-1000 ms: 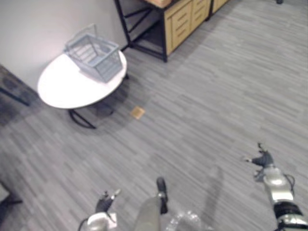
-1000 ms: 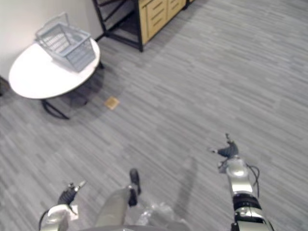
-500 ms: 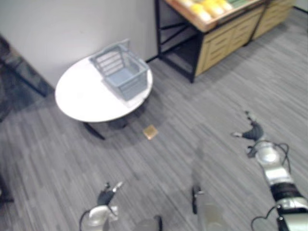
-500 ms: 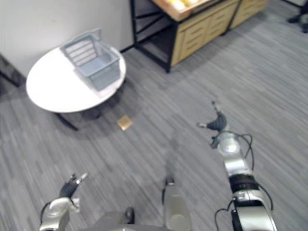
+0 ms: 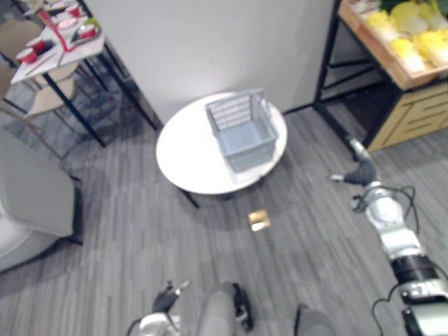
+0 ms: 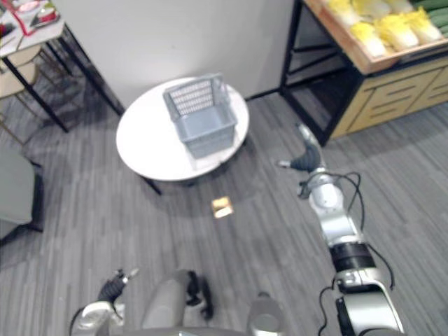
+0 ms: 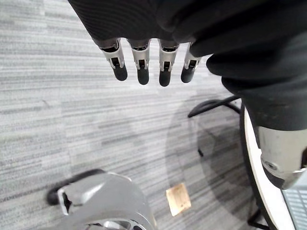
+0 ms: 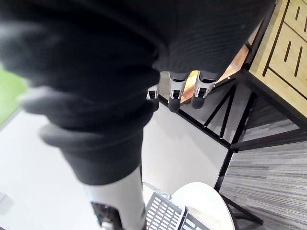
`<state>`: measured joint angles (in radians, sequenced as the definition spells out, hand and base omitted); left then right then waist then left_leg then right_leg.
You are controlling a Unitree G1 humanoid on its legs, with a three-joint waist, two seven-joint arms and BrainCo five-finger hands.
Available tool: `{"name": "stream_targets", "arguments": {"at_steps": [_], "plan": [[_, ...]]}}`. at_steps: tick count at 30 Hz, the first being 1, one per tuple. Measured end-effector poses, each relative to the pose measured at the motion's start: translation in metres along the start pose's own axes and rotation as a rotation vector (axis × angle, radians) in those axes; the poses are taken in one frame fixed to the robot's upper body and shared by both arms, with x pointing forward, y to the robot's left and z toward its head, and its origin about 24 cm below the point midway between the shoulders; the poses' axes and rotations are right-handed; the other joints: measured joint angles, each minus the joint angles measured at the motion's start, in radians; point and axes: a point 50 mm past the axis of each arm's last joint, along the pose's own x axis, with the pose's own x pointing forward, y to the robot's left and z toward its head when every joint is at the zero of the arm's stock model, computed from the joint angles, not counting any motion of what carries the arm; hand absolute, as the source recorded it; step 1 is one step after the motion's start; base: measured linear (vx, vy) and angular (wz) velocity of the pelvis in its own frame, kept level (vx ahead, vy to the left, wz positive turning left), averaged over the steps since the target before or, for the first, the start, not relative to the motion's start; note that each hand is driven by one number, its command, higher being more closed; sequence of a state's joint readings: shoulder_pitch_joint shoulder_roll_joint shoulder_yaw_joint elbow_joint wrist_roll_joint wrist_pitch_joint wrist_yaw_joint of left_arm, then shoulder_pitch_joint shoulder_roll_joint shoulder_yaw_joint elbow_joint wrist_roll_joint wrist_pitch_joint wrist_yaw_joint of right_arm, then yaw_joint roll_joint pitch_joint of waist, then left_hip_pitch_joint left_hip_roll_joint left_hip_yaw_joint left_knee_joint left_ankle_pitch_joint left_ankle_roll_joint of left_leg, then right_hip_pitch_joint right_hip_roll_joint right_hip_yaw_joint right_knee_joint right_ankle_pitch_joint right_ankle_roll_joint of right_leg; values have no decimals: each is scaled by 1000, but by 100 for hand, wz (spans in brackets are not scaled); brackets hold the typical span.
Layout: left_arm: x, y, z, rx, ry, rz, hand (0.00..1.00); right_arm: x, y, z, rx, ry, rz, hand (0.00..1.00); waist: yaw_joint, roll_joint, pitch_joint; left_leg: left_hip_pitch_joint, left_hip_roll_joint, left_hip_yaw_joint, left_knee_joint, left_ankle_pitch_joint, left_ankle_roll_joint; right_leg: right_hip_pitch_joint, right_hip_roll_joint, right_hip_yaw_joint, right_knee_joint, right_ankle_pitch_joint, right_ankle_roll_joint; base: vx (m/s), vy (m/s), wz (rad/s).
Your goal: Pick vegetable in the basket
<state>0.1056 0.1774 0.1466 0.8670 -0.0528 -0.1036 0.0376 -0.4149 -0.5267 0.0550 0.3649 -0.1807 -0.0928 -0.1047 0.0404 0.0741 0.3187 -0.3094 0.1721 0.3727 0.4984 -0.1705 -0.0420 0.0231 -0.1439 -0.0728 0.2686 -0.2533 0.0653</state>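
On table, basket, right robot hand higher

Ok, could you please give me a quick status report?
Left hand, right hand open, empty. Basket on round table, looks empty; vegetables on wooden shelf. Small tan square on floor near table.

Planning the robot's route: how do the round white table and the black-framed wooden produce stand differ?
The round white table carries a grey plastic mesh basket; the black-framed wooden produce stand carries yellow-green leafy vegetables. The table is round and white; the stand is straight-edged, tan, with drawers below. Both stand on the grey plank floor.
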Motion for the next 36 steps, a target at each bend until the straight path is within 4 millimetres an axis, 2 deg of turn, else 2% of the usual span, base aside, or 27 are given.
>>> {"name": "stream_targets", "arguments": {"at_steps": [1,2,3,4,5,7,8,9,10,11,12,13,14,15,17,18,19,20,21,22,25,27,29,31,36], "plan": [[0,0,-1,1,3,0,0,1,-1,0,-17,-3,1,0,1,1,0,-1,-9,2,-73,31,5,14,-6,-4,-8,-8,11,439,256,8],[-1,0,-3,8,11,0,0,4,-1,4,-31,-12,5,0,4,-1,1,-1,-15,1,-197,98,13,44,-21,-7,-16,-28,36,447,272,-1],[-4,0,-9,18,28,-1,0,9,-1,11,-46,-39,12,0,6,10,-5,16,-5,3,-277,174,6,80,-31,-6,-13,-58,73,565,344,-7],[-4,1,-12,20,36,0,0,11,-1,14,-51,-49,16,0,14,8,-7,28,-9,19,-264,234,24,99,-41,2,-6,-75,88,501,278,-9],[-2,0,-8,20,28,3,0,14,1,16,-57,-56,22,0,25,-39,-12,32,-46,35,-217,170,69,115,-84,12,-6,-74,91,526,280,-1],[-1,-5,-4,21,19,-9,0,21,-2,25,-105,-85,18,0,48,-81,-17,35,-80,47,-142,98,109,131,-127,34,32,-29,103,467,241,12],[-1,-6,-4,22,19,-11,0,23,-2,28,-122,-96,15,0,50,-89,-17,47,-92,47,-134,76,111,115,-138,44,87,-17,107,584,285,21],[-1,-6,-6,27,25,-14,0,26,-3,32,-132,-108,11,0,51,-95,-15,86,-115,42,-143,49,116,47,-145,91,282,33,113,564,228,35],[0,-4,-6,41,33,-14,0,26,-1,32,-135,-108,17,0,48,-95,-12,143,-135,24,-176,37,120,-43,-134,150,517,119,134,543,195,37],[0,-4,-5,56,35,-15,0,26,2,33,-137,-108,24,0,47,-92,-8,176,-142,17,-189,35,121,-85,-121,176,623,115,129,327,75,39],[1,-4,-3,87,31,-18,0,28,6,34,-150,-113,39,0,42,-84,1,222,-145,-2,-215,35,121,-136,-93,188,727,102,105,272,41,33],[3,-3,1,110,17,-22,0,30,11,37,-169,-121,60,0,41,-76,6,275,-144,-13,-255,36,120,-192,-70,171,742,70,51,312,16,46],[6,-3,9,125,-4,-25,0,33,12,42,-173,-138,60,0,38,-76,8,303,-143,-33,-287,37,119,-236,-62,141,668,50,18,346,-34,50],[8,-3,14,129,-17,-27,0,34,11,45,-173,-147,52,0,35,-77,8,308,-143,-50,-299,38,117,-257,-59,126,609,43,6,316,-109,68],[12,-8,29,135,-56,-40,0,40,6,55,-171,-177,27,0,17,-76,10,306,-135,-105,-339,52,94,-289,-38,103,295,44,7,215,-134,77],[14,-9,33,141,-66,-45,0,41,5,58,-171,-185,22,0,13,-77,9,294,-130,-118,-341,53,76,-287,-28,103,142,70,11,179,-153,69],[15,-7,37,152,-75,-45,0,42,4,59,-171,-187,21,0,15,-89,15,292,-130,-131,-338,47,57,-280,-27,101,37,143,7,231,-222,63],[15,1,38,176,-76,-32,0,41,7,59,-170,-188,27,0,21,-130,17,292,-151,-145,-324,31,26,-273,-38,113,-33,306,20,301,-323,37],[15,0,35,174,-67,-32,0,44,6,62,-171,-197,24,0,32,-119,27,286,-133,-147,-309,16,3,-269,-31,107,-34,282,50,326,-380,27],[14,-3,32,172,-61,-43,0,46,2,67,-179,-208,15,0,27,-87,29,255,-86,-139,-286,8,-17,-263,4,85,-74,289,39,261,-313,9],[14,-4,31,172,-60,-44,0,49,0,66,-190,-198,10,0,25,-73,38,248,-44,-140,-310,10,-34,-262,44,66,-104,297,27,126,-155,4],[14,-7,33,169,-68,-51,0,49,-1,63,-202,-187,15,0,24,-67,41,243,-36,-145,-324,15,-44,-256,57,54,-119,297,27,82,-77,6],[14,-10,33,182,-75,-58,0,50,1,67,-230,-203,33,0,24,-65,44,238,-34,-147,-325,14,-46,-246,58,54,-150,307,14,52,-9,4],[14,-9,34,189,-85,-55,0,53,6,74,-254,-230,57,0,25,-64,45,221,-38,-157,-324,13,-47,-244,54,51,-179,322,17,16,42,12],[14,-9,33,195,-83,-54,0,65,11,91,-334,-267,96,0,56,-56,54,188,-47,-171,-317,14,-46,-244,50,38,-235,356,15,5,23,12]]}}
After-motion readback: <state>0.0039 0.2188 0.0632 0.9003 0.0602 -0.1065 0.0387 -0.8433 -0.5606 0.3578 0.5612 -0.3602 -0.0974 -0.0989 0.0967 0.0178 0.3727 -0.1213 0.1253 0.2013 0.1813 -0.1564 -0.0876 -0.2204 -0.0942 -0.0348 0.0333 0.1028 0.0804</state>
